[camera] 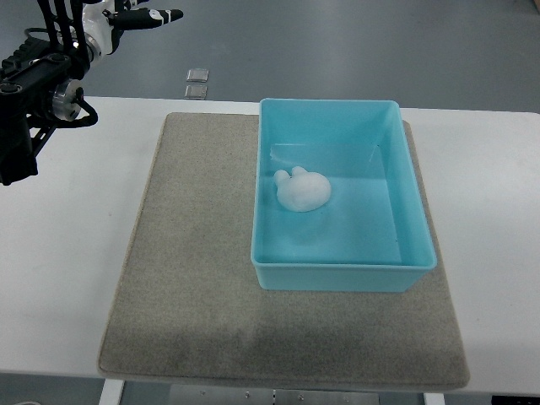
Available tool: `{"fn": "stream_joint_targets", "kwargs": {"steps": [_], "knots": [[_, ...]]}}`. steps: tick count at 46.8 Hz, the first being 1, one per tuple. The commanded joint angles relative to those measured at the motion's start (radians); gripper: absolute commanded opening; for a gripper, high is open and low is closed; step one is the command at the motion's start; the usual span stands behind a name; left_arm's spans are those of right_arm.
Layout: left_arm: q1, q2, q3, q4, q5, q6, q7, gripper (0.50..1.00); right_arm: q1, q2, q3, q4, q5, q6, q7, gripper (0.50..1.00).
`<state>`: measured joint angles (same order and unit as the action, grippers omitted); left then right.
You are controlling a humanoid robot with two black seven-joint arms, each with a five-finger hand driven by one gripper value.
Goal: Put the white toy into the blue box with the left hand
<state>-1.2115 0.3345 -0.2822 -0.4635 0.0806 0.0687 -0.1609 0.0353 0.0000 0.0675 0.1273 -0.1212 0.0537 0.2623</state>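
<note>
Already inside the blue box [342,266] — white toy [303,191], well apart from the left robot hand [139,17], fingers spread, empty.

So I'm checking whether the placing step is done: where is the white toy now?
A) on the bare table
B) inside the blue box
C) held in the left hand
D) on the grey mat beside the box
B: the white toy lies on the floor of the blue box, while the left hand is up at the top-left corner, away from it.
</note>
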Motion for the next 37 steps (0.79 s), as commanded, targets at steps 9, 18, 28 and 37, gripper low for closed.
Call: {"fn": "stream_joint_targets", "kwargs": {"steps": [9, 18, 28, 37], "knots": [[0.006, -0.008, -0.002, 0.002, -0.264, 0.013, 0.029, 0.96, 0.0, 0.0, 0.0, 0.0, 0.0, 0.0, 0.0, 0.936], [0.013, -0.015, -0.003, 0.012, -0.363, -0.111, 0.023, 0.96, 0.0, 0.0, 0.0, 0.0, 0.0, 0.0, 0.0, 0.936], [0.049, -0.052, -0.054, 0.072, -0.387, -0.243, -0.022, 0.96, 0.0, 0.0, 0.0, 0.0, 0.0, 0.0, 0.0, 0.936], [0.078, -0.069, -0.1, 0.072, -0.387, -0.326, -0.025, 0.962, 0.0, 0.0, 0.0, 0.0, 0.0, 0.0, 0.0, 0.936]]}}
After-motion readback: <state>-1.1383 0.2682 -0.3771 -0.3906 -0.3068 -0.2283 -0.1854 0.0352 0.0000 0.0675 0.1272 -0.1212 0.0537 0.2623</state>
